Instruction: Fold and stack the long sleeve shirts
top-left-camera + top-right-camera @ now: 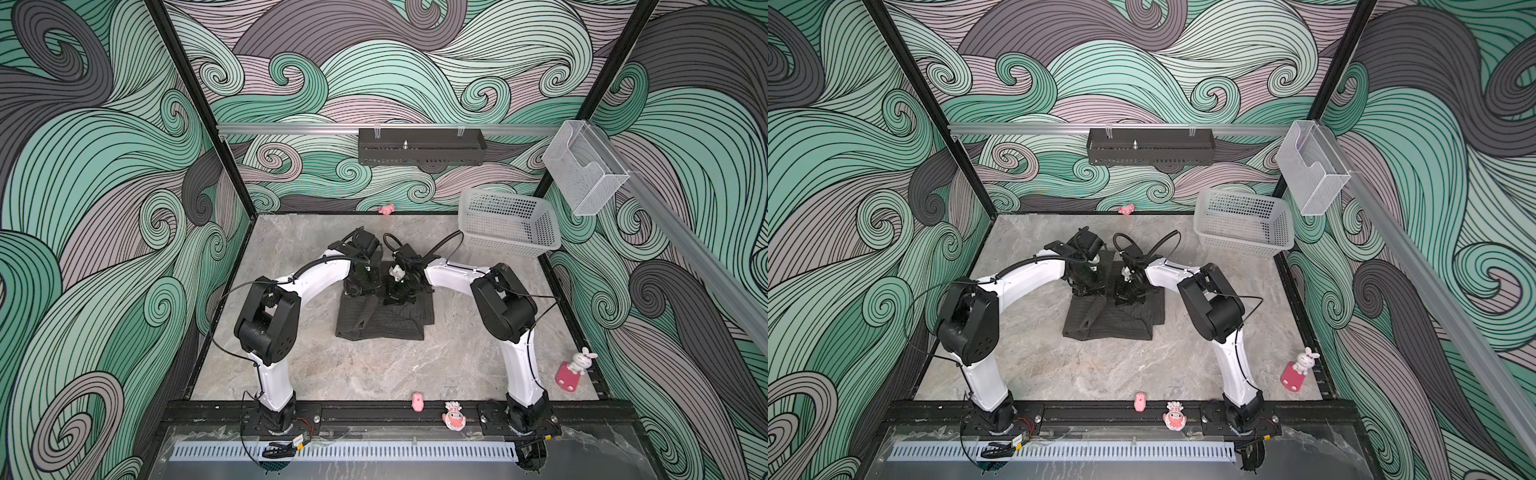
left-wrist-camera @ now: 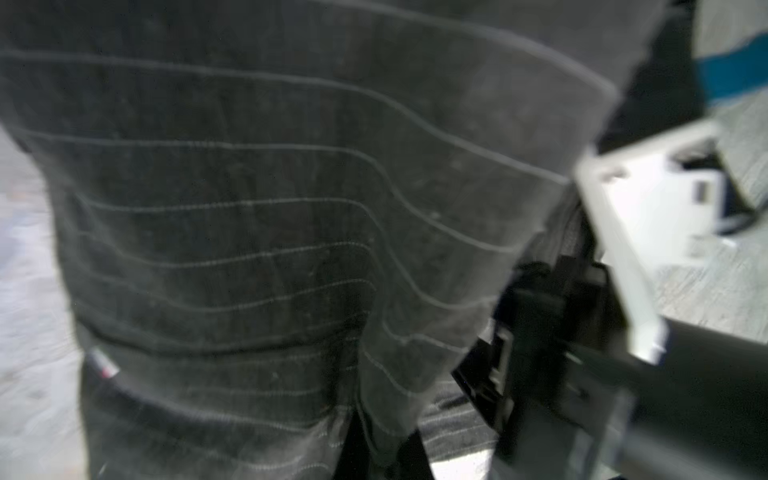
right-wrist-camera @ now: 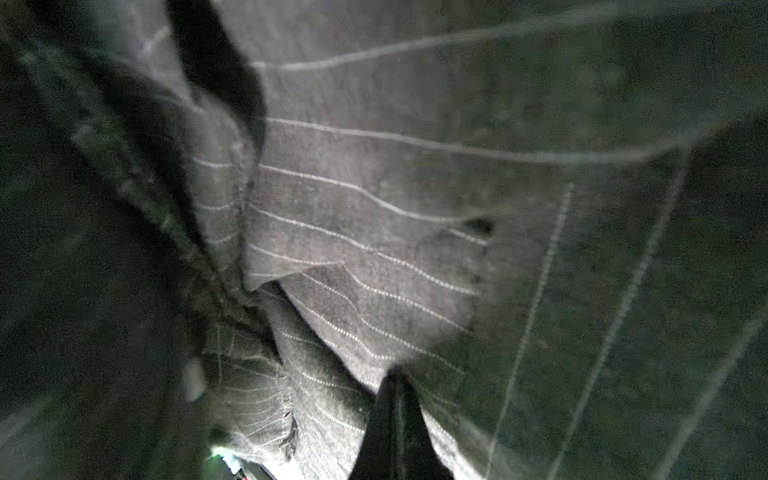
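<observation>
Top views: 1 shirt (image 1: 386,322) half-folded, far edge pinched in closed left gripper (image 1: 356,292) and right gripper (image 1: 397,298); last fold, stacking outstanding.

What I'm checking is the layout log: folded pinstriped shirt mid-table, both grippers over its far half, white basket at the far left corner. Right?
No: the white basket stands at the far right corner, as both top views show. The pinstriped shirt does lie mid-table.
</observation>
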### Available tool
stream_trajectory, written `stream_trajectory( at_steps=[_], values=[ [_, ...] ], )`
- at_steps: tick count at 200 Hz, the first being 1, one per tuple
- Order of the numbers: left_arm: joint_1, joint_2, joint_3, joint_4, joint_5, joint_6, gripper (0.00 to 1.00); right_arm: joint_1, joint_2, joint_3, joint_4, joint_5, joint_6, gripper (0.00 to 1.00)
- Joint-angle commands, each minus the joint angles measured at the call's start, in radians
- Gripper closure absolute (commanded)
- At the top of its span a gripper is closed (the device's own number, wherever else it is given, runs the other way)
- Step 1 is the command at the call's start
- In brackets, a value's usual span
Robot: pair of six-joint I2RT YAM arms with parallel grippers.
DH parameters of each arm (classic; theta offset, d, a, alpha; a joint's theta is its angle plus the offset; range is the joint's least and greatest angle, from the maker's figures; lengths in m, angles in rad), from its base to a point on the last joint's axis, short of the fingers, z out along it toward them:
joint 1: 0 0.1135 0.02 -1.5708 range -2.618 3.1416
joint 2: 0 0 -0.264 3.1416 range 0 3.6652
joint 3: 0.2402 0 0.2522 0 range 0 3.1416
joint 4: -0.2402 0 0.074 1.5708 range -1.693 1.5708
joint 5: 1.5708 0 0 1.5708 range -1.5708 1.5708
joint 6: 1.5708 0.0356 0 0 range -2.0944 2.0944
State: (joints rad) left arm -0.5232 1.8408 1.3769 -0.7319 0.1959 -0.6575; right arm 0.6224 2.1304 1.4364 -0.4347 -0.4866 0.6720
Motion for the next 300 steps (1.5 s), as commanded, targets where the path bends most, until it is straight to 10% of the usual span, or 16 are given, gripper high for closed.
stream_trajectory(
  at_steps=[1, 95, 214, 300],
  values=[
    [0.003, 0.056, -0.024, 0.12, 0.075, -0.041, 1.0, -0.04, -0.038, -0.06, 0.067, -0.037, 0.015, 1.0],
    [0.078, 0.189, -0.093, 0.077, 0.062, 0.024, 1.0, -0.208, -0.365, -0.206, -0.028, 0.052, -0.119, 0.78],
    [0.136, 0.089, -0.116, 0.034, 0.119, 0.071, 1.0, -0.244, -0.104, -0.304, 0.07, 0.016, -0.134, 0.78],
    [-0.015, -0.013, 0.192, -0.183, -0.142, 0.067, 1.0, -0.234, -0.13, -0.271, 0.007, 0.014, -0.161, 0.79]
  ],
)
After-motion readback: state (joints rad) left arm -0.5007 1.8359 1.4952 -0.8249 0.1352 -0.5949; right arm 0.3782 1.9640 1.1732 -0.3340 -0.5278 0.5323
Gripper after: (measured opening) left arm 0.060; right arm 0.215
